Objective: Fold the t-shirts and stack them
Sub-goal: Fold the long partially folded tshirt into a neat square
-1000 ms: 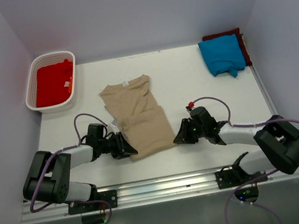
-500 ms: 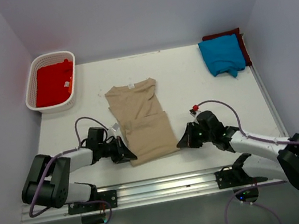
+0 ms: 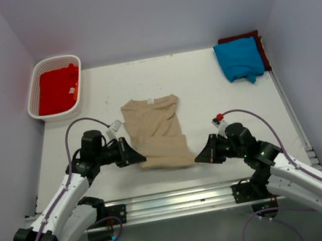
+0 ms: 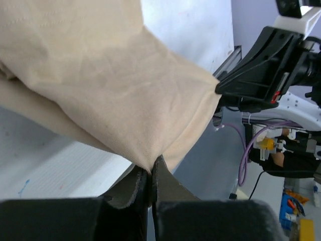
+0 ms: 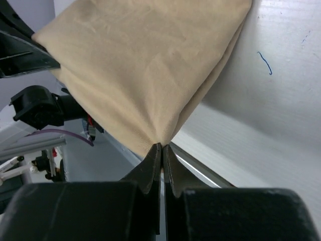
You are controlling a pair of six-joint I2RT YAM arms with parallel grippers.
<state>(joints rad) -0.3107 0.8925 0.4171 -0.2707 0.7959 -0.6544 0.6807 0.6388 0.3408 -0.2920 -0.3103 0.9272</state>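
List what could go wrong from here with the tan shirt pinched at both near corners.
1. The left gripper and right gripper each pinch only a corner tip of the tan cloth t-shirt; a corner may slip out mid-fold.
2. The lifted hem hangs unsupported between the grippers, so the fold may land creased or uneven.
3. The collar end lies loose on the white table; it may drag along instead of staying put.
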